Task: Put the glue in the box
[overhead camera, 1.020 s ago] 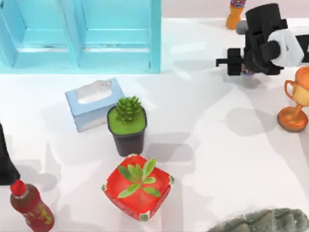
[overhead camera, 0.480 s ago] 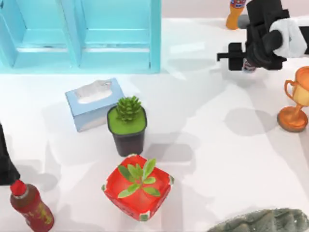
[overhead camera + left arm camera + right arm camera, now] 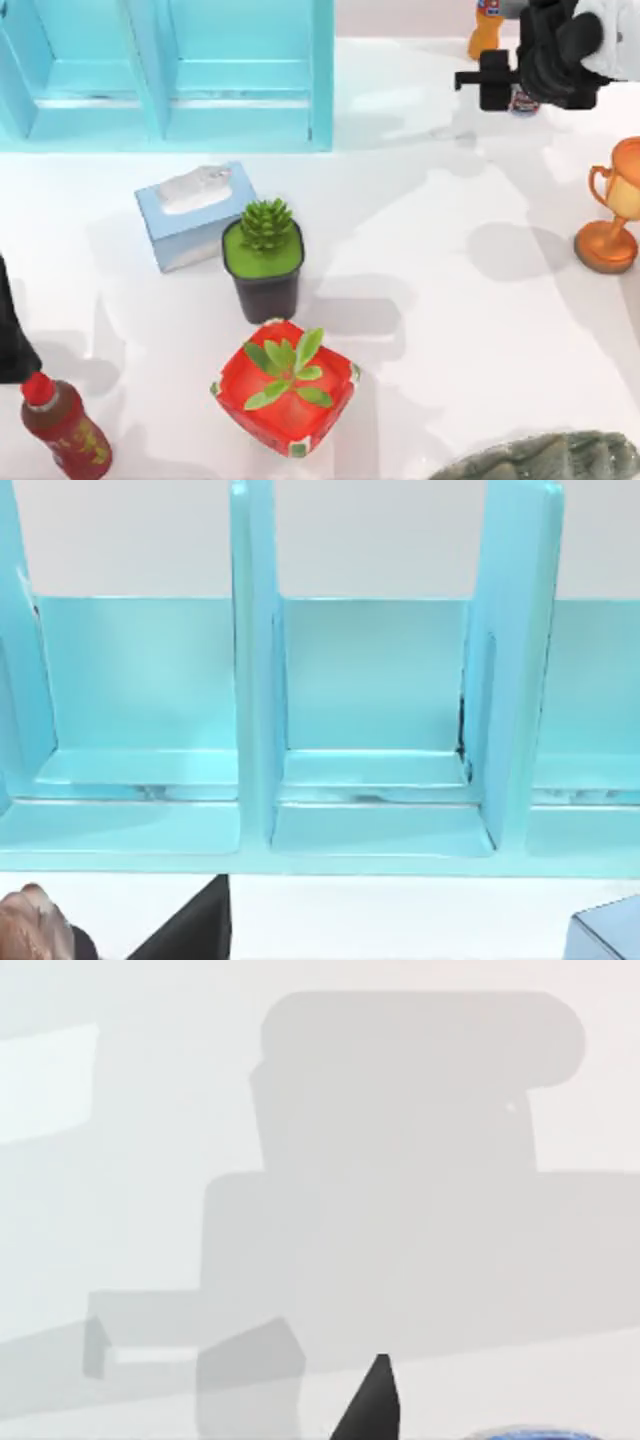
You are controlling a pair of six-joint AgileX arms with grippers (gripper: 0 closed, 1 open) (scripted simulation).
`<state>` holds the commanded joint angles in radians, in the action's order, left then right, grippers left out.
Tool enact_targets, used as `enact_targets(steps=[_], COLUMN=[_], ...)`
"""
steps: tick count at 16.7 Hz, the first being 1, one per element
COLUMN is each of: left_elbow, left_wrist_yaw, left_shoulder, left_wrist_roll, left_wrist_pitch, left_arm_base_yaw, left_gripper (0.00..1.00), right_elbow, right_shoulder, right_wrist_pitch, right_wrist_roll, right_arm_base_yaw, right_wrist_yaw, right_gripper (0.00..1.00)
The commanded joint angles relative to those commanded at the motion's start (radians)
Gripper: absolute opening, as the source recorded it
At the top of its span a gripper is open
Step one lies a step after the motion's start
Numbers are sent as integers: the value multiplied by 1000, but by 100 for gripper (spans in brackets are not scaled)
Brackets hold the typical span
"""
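The right pincer (image 3: 527, 92) has moved farther back, over the glue (image 3: 524, 99); its grip cannot be told.

Glue (image 3: 522, 99): small bottle, blue-red label visible, mostly hidden, far right of table. Box (image 3: 165, 70): light-blue, compartmented, far left.

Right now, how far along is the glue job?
Early. Nothing looks done: the box holds no glue in the compartments in view. In hand: the right gripper is over the glue at the table's far right, grasp unclear. Left: carry it left to the box and drop it in. The left arm sits parked.
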<state>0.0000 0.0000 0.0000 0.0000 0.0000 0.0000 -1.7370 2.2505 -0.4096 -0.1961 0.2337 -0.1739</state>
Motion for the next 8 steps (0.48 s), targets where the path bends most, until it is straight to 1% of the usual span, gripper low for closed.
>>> enact_targets(steps=[4, 8], left_elbow=[0, 0], left_wrist_yaw=[0, 0], left_shoulder=[0, 0], left_wrist_roll=[0, 0], left_wrist_pitch=[0, 0], left_arm_base_yaw=[0, 0], left_gripper=[100, 100], right_elbow=[-45, -53], right_shoulder=[-37, -46], right_wrist_pitch=[-81, -96], right_wrist_roll=[0, 1], right_arm_base_yaw=[-1, -1], right_wrist_yaw=[1, 1], right_gripper=[0, 0])
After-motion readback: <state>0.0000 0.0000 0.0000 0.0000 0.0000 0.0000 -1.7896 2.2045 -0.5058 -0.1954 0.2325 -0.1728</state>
